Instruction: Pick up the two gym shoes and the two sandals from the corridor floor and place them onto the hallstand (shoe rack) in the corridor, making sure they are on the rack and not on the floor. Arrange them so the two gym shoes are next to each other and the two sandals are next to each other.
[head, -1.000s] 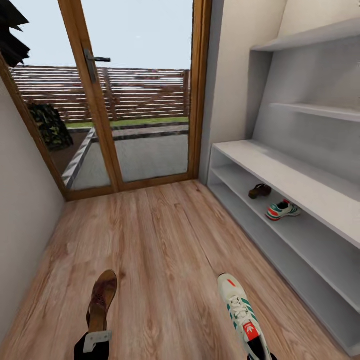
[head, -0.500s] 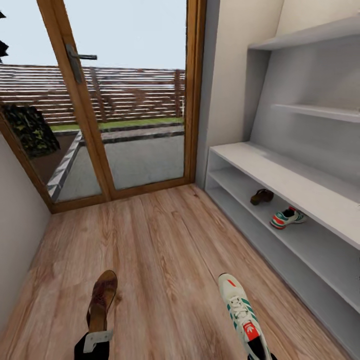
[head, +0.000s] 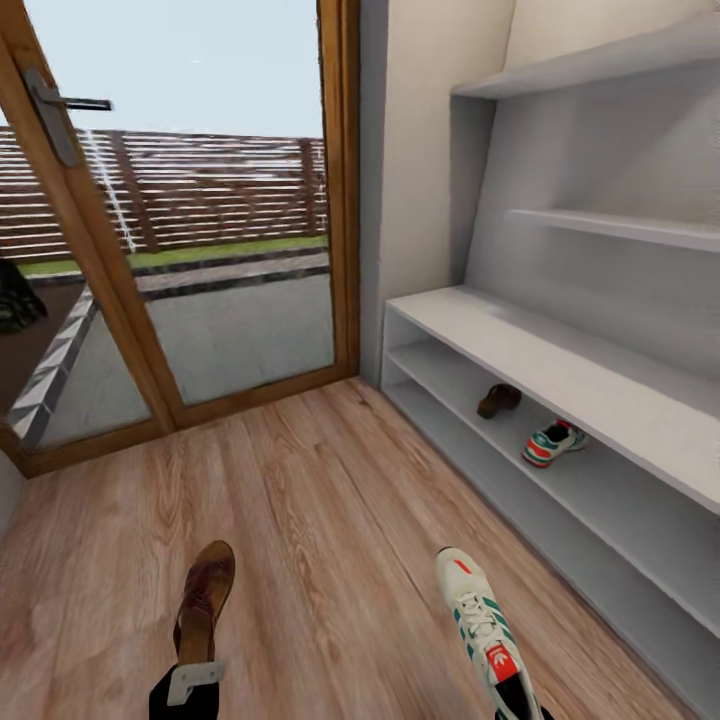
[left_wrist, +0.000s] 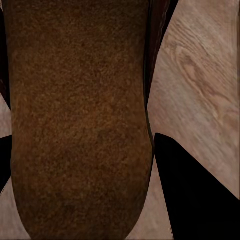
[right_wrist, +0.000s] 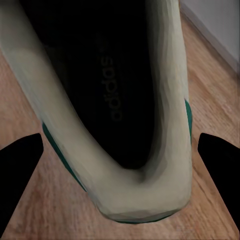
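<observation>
One sandal (head: 499, 399), one sneaker (head: 551, 443) shelved; left hand (head: 192, 676) grips another sandal (head: 204, 598); right hand (head: 522, 700), another sneaker (head: 480, 617).

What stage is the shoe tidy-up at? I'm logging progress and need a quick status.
About halfway. One sandal and one gym shoe already sit side by side on a low shelf of the hallstand. In hand: the left tool carries the second sandal, the right tool the second gym shoe, both above the corridor floor. Left: place each beside its match.
</observation>
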